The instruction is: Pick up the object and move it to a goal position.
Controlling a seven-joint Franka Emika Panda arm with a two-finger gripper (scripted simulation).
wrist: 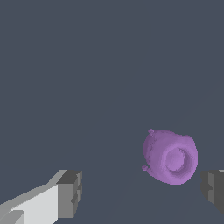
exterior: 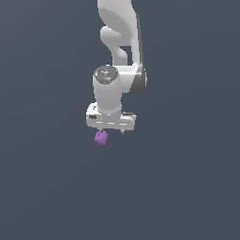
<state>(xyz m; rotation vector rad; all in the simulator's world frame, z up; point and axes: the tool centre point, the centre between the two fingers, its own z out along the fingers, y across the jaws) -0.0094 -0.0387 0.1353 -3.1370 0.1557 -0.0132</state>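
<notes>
The object (exterior: 101,138) is a small purple bumpy lump lying on the dark grey floor. My white gripper (exterior: 111,130) hangs just above it, pointing down, with the lump under its finger on the exterior view's left. In the wrist view the lump (wrist: 170,156) lies close to one dark-padded finger (wrist: 213,189) and far from the other finger (wrist: 70,192). The gripper (wrist: 142,190) is open and holds nothing. The jaws stand wide apart and do not touch the lump.
The floor (exterior: 187,187) is a plain dark grey surface all around. The white arm (exterior: 123,42) rises behind the gripper toward the top of the exterior view. No other objects or goal marker show.
</notes>
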